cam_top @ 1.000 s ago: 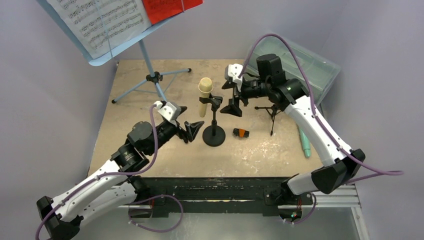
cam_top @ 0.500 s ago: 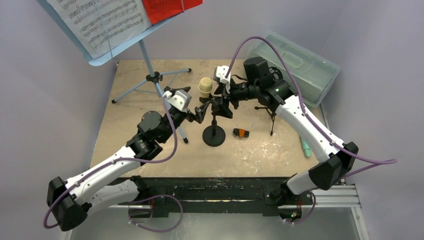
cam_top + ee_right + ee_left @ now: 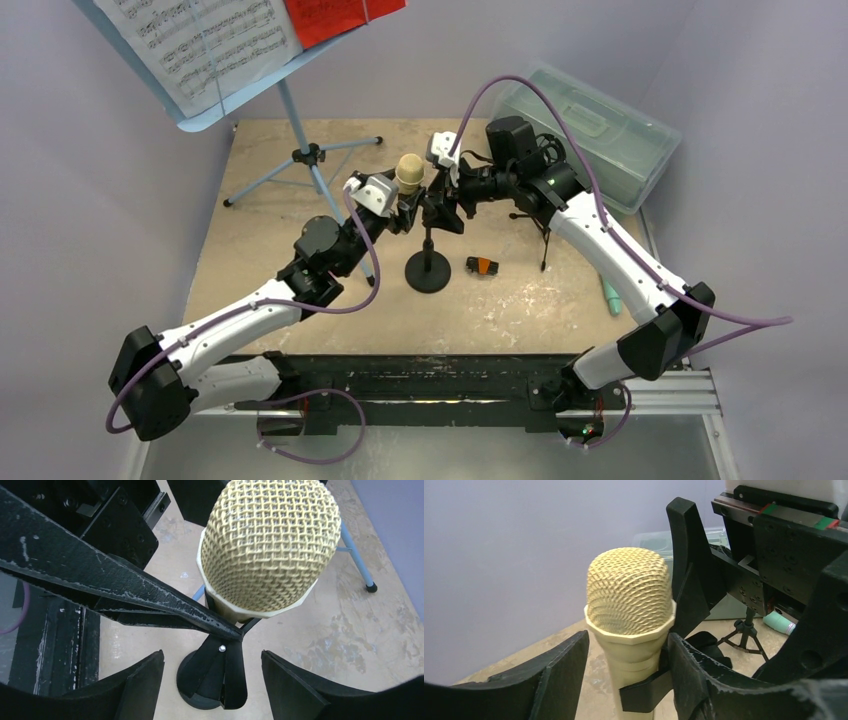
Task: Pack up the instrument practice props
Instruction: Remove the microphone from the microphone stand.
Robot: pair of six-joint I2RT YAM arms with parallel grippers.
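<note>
A cream toy microphone [image 3: 407, 172] stands upright in the clip of a black mic holder with a round base [image 3: 428, 272]. My left gripper [image 3: 629, 670] is open and straddles the microphone's body [image 3: 630, 592] just below the head; its right finger [image 3: 696, 675] is close against the clip. My right gripper [image 3: 212, 680] is open, with the holder's clip [image 3: 222, 672] between its jaws from the other side, below the microphone head [image 3: 267, 545]. The pale-blue music rack [image 3: 200, 110] holds white pages [image 3: 200, 40] and a red page [image 3: 335, 15]. A teal microphone [image 3: 609, 290] lies partly under the right arm.
A small black tripod holder [image 3: 545, 225] stands right of the round-base holder. A small black and orange object [image 3: 482, 265] lies on the table. The translucent case [image 3: 600, 130] sits at the back right. The rack's tripod legs [image 3: 310, 158] spread at the back left.
My left gripper has risen and moved forward from beside the holder's clip until it straddles the cream microphone. My right gripper moved left to the holder's clip and then stayed.
</note>
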